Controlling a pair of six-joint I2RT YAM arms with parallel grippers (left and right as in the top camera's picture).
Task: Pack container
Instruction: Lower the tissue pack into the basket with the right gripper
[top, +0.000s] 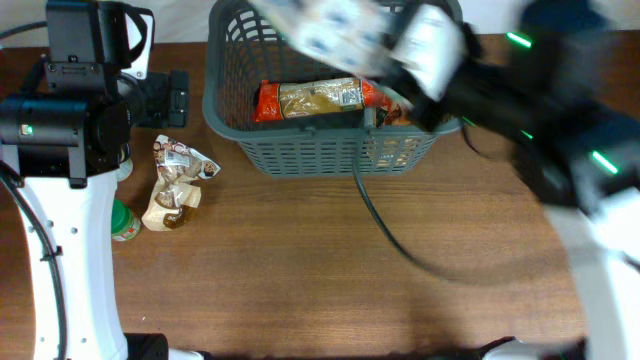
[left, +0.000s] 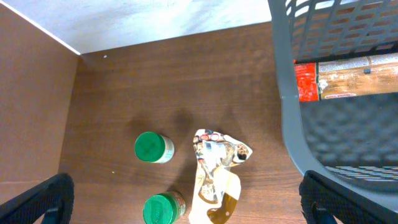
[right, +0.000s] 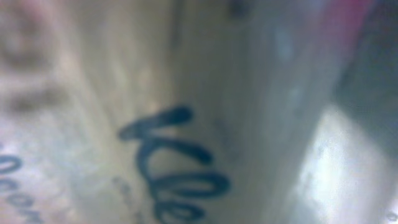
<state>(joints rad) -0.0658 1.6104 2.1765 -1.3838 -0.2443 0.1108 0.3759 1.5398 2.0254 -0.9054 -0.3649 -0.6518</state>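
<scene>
Nearest us, by the left edge, two green-lidded jars (left: 153, 148) and a crumpled snack bag (top: 177, 180) lie loose. Our left gripper (top: 178, 98) hangs above them, fingers spread wide and empty. At the far edge sits the container (top: 300, 150), with a red-ended packet (top: 310, 98) inside. Over it the right gripper (top: 390, 45) clamps a pale pack (top: 325, 25) — tissues, probably, given the heavy blur — poised, we judge, for dropping in.

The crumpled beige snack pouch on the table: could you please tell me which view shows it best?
The left wrist view: the crumpled beige snack pouch is sharp and large there. Overhead shows it whole but smaller, left of the dark grey plastic basket. The right wrist view shows only blurred packaging.
</scene>
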